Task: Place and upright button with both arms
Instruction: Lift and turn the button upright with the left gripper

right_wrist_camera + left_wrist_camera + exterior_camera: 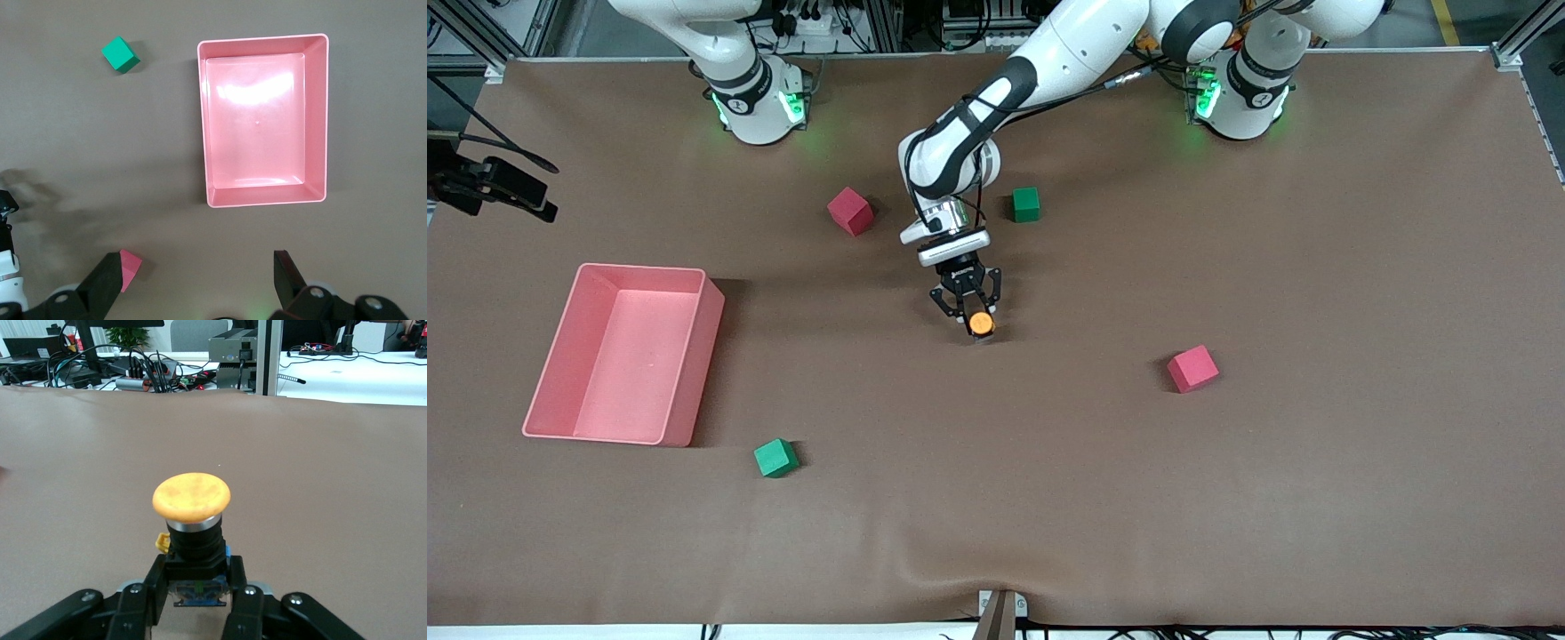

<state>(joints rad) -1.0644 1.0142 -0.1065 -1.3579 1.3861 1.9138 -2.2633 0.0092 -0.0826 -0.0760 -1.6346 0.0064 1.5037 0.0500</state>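
The button [981,323] has a round orange cap on a black body and stands cap-up at the middle of the table. My left gripper [971,313] comes from the left arm's base and is shut on the button's lower body. In the left wrist view the fingers [157,577] clamp the black base under the orange cap of the button [191,497], which looks upright at or just above the brown table. My right gripper [197,267] is open and empty, high over the table near the pink bin [263,120]. Its fingers show at the far left edge of the front view; the right arm's base [756,102] shows in that view too.
A pink bin [627,356] lies toward the right arm's end. Two red cubes [850,211] [1192,368] and two green cubes [1026,204] [775,458] are scattered around. The right wrist view shows a green cube [120,55] and a red cube [130,267].
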